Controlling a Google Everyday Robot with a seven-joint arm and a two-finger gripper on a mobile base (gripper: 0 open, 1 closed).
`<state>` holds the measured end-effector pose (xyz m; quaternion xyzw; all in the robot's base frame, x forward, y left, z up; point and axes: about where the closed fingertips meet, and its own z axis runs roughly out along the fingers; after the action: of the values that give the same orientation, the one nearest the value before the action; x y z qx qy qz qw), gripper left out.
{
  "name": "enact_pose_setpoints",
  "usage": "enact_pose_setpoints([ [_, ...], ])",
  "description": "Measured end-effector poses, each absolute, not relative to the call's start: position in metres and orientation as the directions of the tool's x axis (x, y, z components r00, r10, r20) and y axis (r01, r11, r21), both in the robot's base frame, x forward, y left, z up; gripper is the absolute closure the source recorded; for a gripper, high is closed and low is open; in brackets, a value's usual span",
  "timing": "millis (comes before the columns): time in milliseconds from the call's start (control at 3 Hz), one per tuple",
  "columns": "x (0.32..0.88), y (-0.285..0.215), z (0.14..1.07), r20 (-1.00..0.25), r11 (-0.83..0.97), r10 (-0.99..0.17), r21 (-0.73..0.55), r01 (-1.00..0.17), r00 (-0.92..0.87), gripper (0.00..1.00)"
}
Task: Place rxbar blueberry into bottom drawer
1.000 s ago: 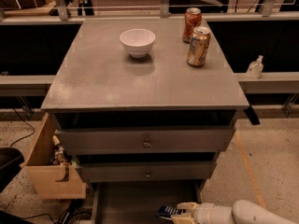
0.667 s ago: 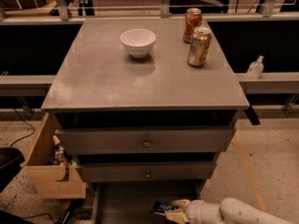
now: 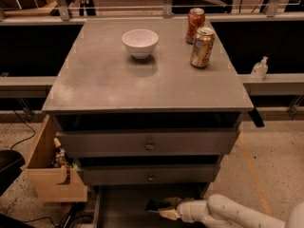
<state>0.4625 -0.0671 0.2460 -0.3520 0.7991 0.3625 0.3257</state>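
Grey cabinet (image 3: 142, 87) | pincer (image 3: 165, 210) low over open bottom drawer (image 3: 118, 212) | gripping rxbar blueberry (image 3: 154, 205)

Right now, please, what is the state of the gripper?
The gripper: shut on the rxbar blueberry, low over the open bottom drawer, in front of the cabinet.

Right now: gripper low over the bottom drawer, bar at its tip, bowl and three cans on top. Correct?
Not three: the camera view shows two cans with the bowl on top. The rest holds: gripper low over the bottom drawer, bar at its tip.
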Motion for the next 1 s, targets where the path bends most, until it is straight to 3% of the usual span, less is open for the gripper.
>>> enact_pose_setpoints([
  [1000, 0.483, -0.03, 0.188, -0.799, 0.346, -0.493, 0.184, -0.92, -0.345, 1.0],
])
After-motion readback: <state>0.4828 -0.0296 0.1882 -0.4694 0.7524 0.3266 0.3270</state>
